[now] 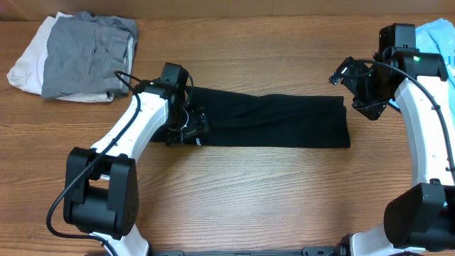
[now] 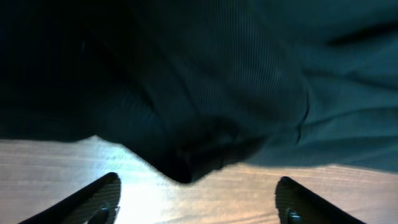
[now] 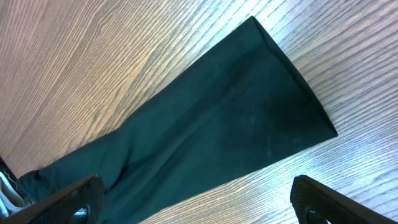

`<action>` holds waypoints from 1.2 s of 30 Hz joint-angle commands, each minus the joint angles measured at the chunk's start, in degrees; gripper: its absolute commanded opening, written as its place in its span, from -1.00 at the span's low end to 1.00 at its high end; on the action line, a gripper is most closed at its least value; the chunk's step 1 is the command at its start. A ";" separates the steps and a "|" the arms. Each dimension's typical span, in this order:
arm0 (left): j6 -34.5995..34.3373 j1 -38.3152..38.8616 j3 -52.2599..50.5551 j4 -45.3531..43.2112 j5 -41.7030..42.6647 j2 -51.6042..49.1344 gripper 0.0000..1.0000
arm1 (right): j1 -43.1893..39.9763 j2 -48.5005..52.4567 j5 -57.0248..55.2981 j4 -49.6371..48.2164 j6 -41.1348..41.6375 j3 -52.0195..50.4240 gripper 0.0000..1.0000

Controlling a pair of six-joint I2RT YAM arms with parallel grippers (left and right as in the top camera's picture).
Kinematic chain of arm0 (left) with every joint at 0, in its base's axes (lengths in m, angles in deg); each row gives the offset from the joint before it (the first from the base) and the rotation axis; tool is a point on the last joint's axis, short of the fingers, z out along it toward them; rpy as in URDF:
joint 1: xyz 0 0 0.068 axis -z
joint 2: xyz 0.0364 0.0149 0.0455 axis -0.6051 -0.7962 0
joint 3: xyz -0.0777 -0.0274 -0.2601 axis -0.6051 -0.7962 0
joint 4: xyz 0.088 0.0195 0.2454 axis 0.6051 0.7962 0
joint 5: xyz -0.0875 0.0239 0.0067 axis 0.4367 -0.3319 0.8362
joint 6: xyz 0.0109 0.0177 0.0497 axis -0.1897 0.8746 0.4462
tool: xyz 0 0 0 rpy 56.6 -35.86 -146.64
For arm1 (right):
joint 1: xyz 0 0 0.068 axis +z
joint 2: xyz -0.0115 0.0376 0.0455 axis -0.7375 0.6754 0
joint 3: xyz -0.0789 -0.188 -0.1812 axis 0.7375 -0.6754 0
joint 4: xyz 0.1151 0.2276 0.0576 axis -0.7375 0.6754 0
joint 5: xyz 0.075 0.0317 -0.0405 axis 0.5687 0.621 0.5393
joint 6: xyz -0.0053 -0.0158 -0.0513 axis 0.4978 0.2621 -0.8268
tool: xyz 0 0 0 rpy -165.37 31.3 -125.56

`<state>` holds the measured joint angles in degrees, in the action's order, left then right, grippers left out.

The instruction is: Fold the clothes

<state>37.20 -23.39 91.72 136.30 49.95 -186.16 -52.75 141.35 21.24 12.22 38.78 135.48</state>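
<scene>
A black shirt (image 1: 277,121), one of the clothes, lies folded into a long strip across the middle of the table. My left gripper (image 1: 186,128) is at the strip's left end. In the left wrist view it (image 2: 196,200) is open just above the wood, with a fold of the shirt (image 2: 199,81) lying right ahead of its fingertips and nothing between them. My right gripper (image 1: 355,91) hovers by the strip's right end. The right wrist view shows it (image 3: 199,199) open and empty, looking down along the shirt (image 3: 217,124).
A stack of grey and white clothes (image 1: 85,57) sits at the back left corner. A light blue garment (image 1: 437,39) lies at the back right, partly behind my right arm. Bare wooden tabletop (image 1: 270,199) runs in front of the strip.
</scene>
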 commanded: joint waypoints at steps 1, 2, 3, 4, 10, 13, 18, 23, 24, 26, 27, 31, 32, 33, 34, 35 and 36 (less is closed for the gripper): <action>-2.75 -0.04 -0.17 -2.25 0.50 -1.44 0.57 | -0.17 -0.57 0.26 -0.15 -0.46 0.63 1.00; -3.56 -0.04 -0.17 -3.23 0.50 -1.46 0.52 | -0.17 -0.57 0.09 -0.17 -0.44 0.63 1.00; -3.76 -0.04 -0.17 -3.69 0.52 -1.46 0.48 | -0.17 -0.57 -0.04 -0.17 -0.46 0.63 1.00; -4.15 -0.04 -0.17 -4.35 0.52 -1.46 0.44 | -0.17 -0.57 -0.17 -0.15 -0.46 0.63 1.00; -4.72 -0.04 -0.17 -5.38 0.50 -1.49 0.36 | -0.17 -0.46 -0.15 -0.13 -0.46 0.63 1.00; -4.70 -0.04 -0.17 -5.64 0.50 -1.49 0.11 | -0.17 -0.35 -0.15 -0.15 -0.46 0.63 1.00; -4.94 -0.02 -0.17 -6.08 1.60 -1.49 -0.24 | -0.17 -0.02 -0.15 0.02 -0.46 0.63 1.00; -4.94 0.00 -0.17 -7.19 1.64 -1.49 -0.64 | -0.17 0.07 -0.17 0.09 -0.46 0.63 1.00; -4.94 0.00 -0.17 -7.72 1.66 -1.49 -0.79 | -0.17 0.07 -0.15 0.11 -0.46 0.63 1.00; -4.90 0.00 -0.17 -9.44 1.62 -1.49 -0.92 | -0.17 0.07 -0.17 0.11 -0.46 0.63 1.00; -4.87 0.00 -0.17 -10.51 1.62 -1.49 -0.92 | -0.17 0.07 -0.17 0.11 -0.46 0.63 1.00; -4.76 0.00 -0.17 -13.75 1.53 -1.49 -0.92 | -0.17 0.07 -0.22 0.11 -0.46 0.63 1.00; -4.37 0.00 -0.17 -14.80 1.46 -1.49 -0.92 | -0.17 0.07 -0.35 0.11 -0.48 0.63 1.00; -4.02 0.00 -0.17 -15.63 1.22 -1.49 -0.92 | -0.17 0.07 -0.37 0.13 -0.50 0.63 1.00; -4.00 0.00 -0.17 -16.61 0.55 -1.49 -0.92 | -0.17 0.07 -0.33 0.11 -0.72 0.63 1.00; -3.91 0.00 -0.17 -17.29 -0.26 -1.49 -0.92 | -0.17 0.07 -0.37 0.11 -0.72 0.63 1.00; -2.78 0.00 -0.17 -18.73 -1.68 -1.49 -0.92 | -0.17 0.07 -0.37 0.11 -0.72 0.63 1.00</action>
<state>32.52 -23.37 91.72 119.54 50.48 -186.92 -52.73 141.35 21.17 12.38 38.76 135.48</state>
